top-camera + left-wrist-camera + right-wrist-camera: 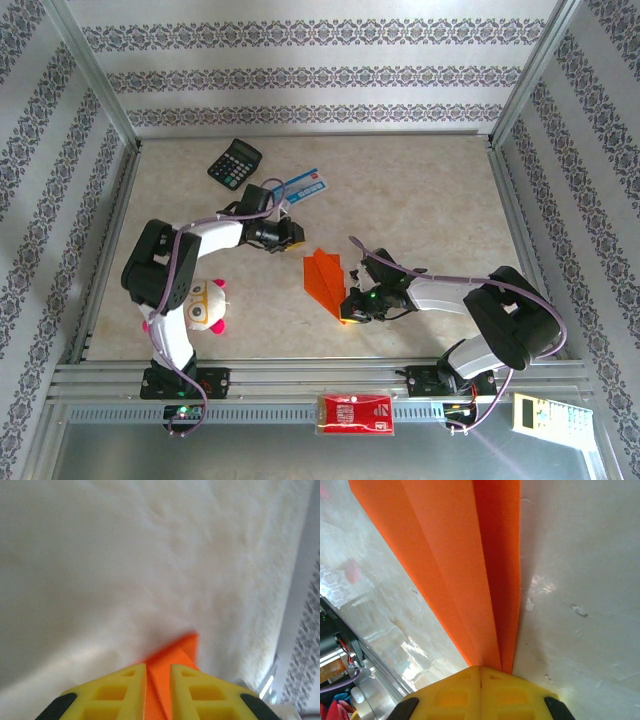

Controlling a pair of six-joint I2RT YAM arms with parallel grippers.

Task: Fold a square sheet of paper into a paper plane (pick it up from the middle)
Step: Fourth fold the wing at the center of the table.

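Paper plane (325,280) 1, calculator (235,163) 1, plush toy (208,305) 1, packets (355,412) (305,187) 2

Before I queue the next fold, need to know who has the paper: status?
Right fingers shut on near end of paper plane. Left fingers slightly apart above and just off its far tip, holding nothing. Plush toy, calculator well off.

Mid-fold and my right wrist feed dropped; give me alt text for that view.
The right gripper, yellow fingers shut together at the bottom edge, pinches the narrow end of a folded bright orange paper sheet whose long creases fan upward to the top left. Behind it lies a pale, glossy tabletop, with a metal frame rail at lower left.
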